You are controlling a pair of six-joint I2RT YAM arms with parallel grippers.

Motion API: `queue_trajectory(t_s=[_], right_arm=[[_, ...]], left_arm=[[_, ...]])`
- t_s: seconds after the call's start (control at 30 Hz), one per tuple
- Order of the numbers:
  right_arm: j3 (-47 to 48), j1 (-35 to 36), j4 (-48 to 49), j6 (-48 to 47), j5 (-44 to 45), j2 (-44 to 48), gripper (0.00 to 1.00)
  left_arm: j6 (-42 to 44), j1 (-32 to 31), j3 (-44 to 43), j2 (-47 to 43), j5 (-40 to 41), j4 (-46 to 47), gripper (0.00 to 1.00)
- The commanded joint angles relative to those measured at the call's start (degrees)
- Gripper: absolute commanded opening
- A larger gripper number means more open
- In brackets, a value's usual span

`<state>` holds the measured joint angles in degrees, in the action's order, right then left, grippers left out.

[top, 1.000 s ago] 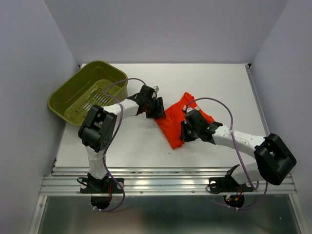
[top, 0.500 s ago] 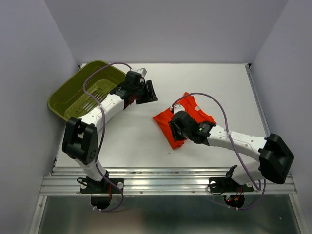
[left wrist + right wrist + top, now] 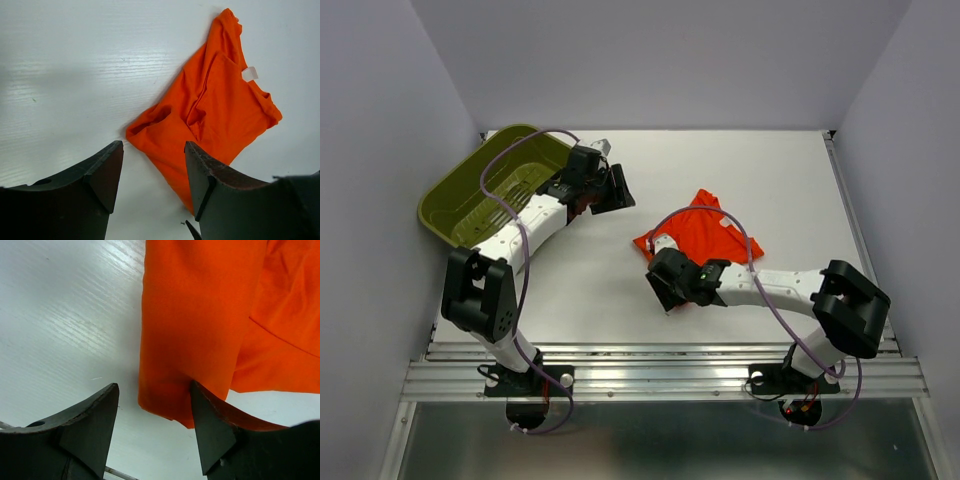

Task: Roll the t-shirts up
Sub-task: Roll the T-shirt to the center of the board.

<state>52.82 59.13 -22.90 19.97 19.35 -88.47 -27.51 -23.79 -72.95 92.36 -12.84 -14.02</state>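
Orange t-shirt (image 3: 705,232): left wrist cam shows its white tag (image 3: 249,74), right wrist cam a large part of it. Left gripper (image 3: 152,152) and right gripper (image 3: 154,390) both gape empty.

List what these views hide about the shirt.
Top view: the right tool covers the shirt's near corner.
Right wrist view: the shirt runs off the top and right edges.
Left wrist view: the left tool hides the shirt's lower tip; the label is too small to read.
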Motion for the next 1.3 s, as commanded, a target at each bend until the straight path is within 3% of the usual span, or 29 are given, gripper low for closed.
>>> queue_trajectory(t_s=[0.0,0.17,0.3,0.33,0.47,0.57,0.77,1.27], right_arm=[[-0.43,0.63,3.29,-0.10,1.04,-2.58,0.64],[-1.75,0.63,5.40,1.47,2.87,-6.54,0.58],[-2.02,0.63,6.37,3.49,4.46,-8.30,0.33],[-2.19,0.63,6.89,3.76,4.46,-7.95,0.20],[-2.72,0.63,8.39,3.94,3.33,-5.76,0.01],[-3.68,0.63,10.58,3.50,0.35,-3.74,0.01],[-5.71,0.63,15.50,3.59,-4.93,-0.40,0.01],[-9.22,-5.34,20.08,6.05,-15.31,4.18,0.01]], left_arm=[[0.17,-0.03,0.96,-2.62,-0.17,0.84,0.63],[0.09,-0.03,1.93,-2.88,-0.61,1.19,0.63],[0.09,-0.03,2.63,-3.23,-1.04,1.28,0.63],[0.09,-0.03,2.81,-3.32,-1.13,1.19,0.63],[0.26,-0.03,4.39,-3.94,-2.27,1.80,0.70],[0.17,-0.20,6.58,-4.82,-4.03,2.59,0.79],[0.26,-1.96,10.44,-5.43,-5.70,4.34,0.88],[-1.41,-4.42,19.07,-3.06,-11.24,12.17,0.88]])
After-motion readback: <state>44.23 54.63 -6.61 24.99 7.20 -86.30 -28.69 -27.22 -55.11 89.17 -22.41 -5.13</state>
